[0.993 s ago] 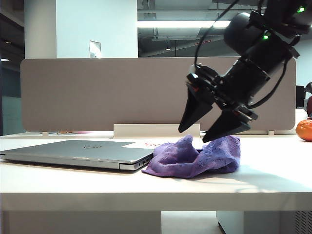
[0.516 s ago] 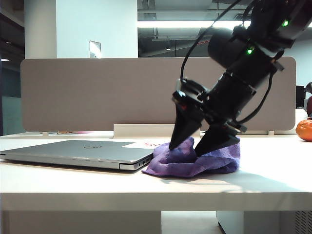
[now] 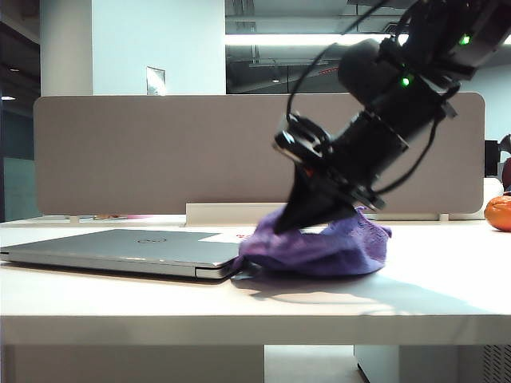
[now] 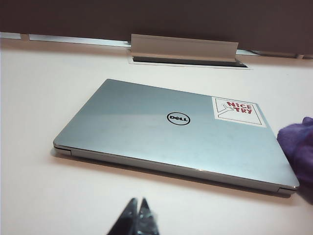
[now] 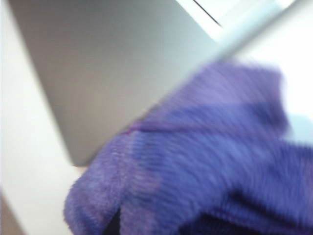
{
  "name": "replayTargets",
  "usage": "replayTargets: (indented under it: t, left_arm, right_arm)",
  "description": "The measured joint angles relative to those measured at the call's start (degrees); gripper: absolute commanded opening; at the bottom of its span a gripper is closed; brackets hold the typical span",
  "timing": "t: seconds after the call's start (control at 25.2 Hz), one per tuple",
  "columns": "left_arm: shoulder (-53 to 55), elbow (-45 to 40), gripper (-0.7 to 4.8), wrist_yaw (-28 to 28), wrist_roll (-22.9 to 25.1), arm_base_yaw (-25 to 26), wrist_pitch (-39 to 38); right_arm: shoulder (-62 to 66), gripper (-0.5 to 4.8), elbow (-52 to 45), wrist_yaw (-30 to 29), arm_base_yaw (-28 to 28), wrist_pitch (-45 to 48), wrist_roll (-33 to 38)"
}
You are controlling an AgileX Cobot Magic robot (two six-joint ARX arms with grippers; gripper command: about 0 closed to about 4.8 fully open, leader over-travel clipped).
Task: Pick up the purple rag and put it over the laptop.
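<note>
The purple rag [image 3: 327,251] is coming up bunched off the white table, its left end touching the laptop's near corner. My right gripper [image 3: 302,222] points down into the top of the rag and is shut on a fold of it. In the right wrist view the rag [image 5: 195,166] fills most of the picture and hides the fingers, with the laptop's lid [image 5: 107,73] beyond it. The closed silver laptop [image 3: 128,249] lies flat to the left. My left gripper [image 4: 138,210] is shut and empty, hovering in front of the laptop [image 4: 161,132], with the rag [image 4: 299,142] at the edge.
A grey partition panel [image 3: 160,152] runs along the table's back edge, with a white cable flap [image 4: 181,49] behind the laptop. An orange fruit [image 3: 499,212] sits at the far right. A red and white sticker [image 4: 234,110] marks the lid.
My right gripper came down from above the rag, sank into it and shut on it. The rag has bunched up and shifted left against the laptop.
</note>
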Motion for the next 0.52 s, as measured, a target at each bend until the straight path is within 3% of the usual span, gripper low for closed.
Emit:
replayTargets:
  t: [0.52]
  left_arm:
    - [0.0,0.0,-0.06,0.0,0.0,0.0,0.0]
  right_arm:
    - [-0.8,-0.06,16.1,-2.5,5.7,2.4,0.0]
